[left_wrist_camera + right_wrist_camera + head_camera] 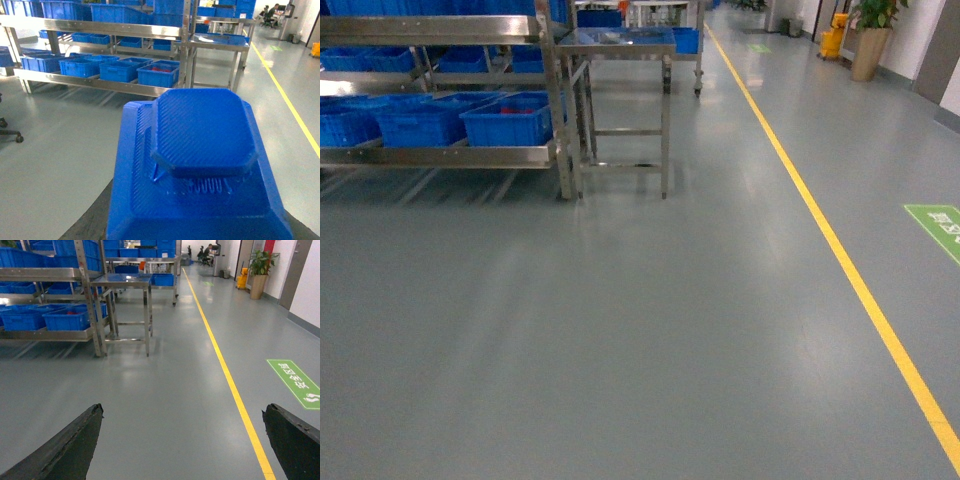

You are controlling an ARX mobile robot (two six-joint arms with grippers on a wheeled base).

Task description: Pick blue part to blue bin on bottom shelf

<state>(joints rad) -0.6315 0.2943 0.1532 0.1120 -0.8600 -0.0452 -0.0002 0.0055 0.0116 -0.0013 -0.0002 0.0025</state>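
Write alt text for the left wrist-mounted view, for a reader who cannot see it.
A large blue part with a raised, corner-cut top fills the lower foreground, close to the camera. Beyond it across grey floor stands a stainless-steel rack, its bottom shelf holding a row of blue bins. A yellow floor line runs along the right.

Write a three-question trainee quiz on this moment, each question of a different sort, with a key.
1. True or false: the blue part is already in a blue bin on the bottom shelf.
2. Which hand is wide open with nothing in it? A. left hand B. right hand
3. Fill in: the line painted along the floor is ____.

Key: 1 false, it fills the left wrist view, away from the rack; 2 B; 3 yellow.
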